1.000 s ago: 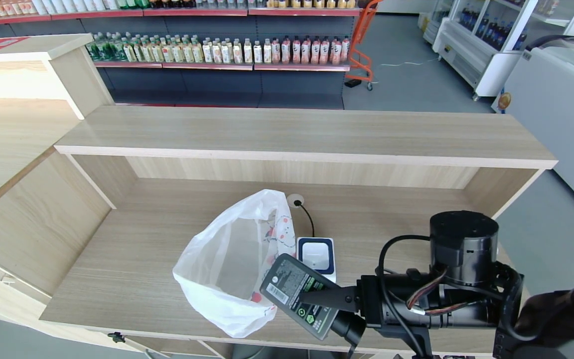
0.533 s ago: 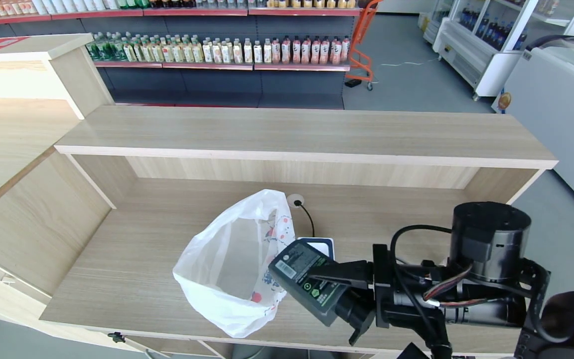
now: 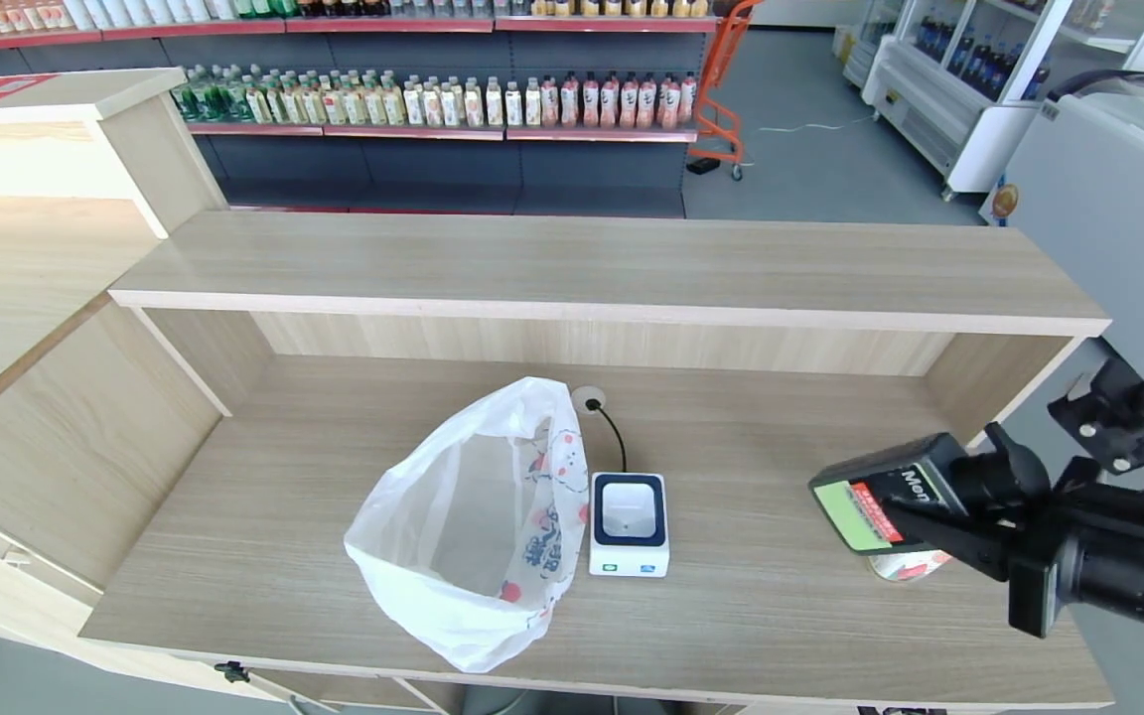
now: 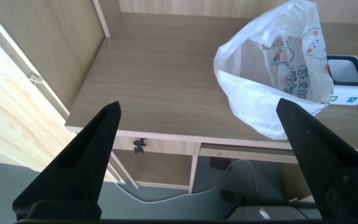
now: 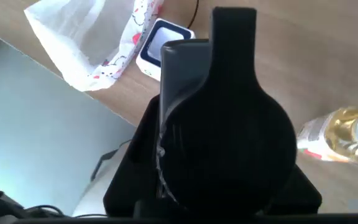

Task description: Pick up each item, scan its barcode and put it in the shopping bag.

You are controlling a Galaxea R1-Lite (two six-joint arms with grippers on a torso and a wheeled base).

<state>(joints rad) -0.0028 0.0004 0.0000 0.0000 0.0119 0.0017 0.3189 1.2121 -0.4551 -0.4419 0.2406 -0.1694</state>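
- Two pincers, each in a different state. The right gripper (image 3: 915, 504) is clenched on a dark box (image 3: 858, 497), with one finger laid across the box's green and red label. The other finger is hidden behind the box.
- In the right wrist view, the box (image 5: 180, 68) shows as a plain dark slab against one black finger (image 5: 234, 37). Its label and barcode cannot be made out there.
- Just under that pincer, a bottle (image 3: 905, 567) stands upright on the counter (image 3: 284, 497), mostly hidden by the box. The right wrist view shows the bottle (image 5: 337, 134) standing with pale yellow liquid, and its top is cut off at the frame's edge.
- Well away from the right pincer, on the robot's left, the white scanner (image 3: 629, 521) sits upright, with its black cable (image 3: 614, 437) running to a hole in the counter.
- Touching the scanner's far side from that pincer, the white shopping bag (image 3: 463, 536) stands with its mouth open. What it holds is hard to tell through the plastic.
- The left gripper (image 4: 197, 107) is released, with its fingers (image 4: 79, 168) spread wide and nothing between them. It hangs near the counter's front edge, and the bag (image 4: 272, 68) and scanner (image 4: 348, 78) lie beyond its tips.
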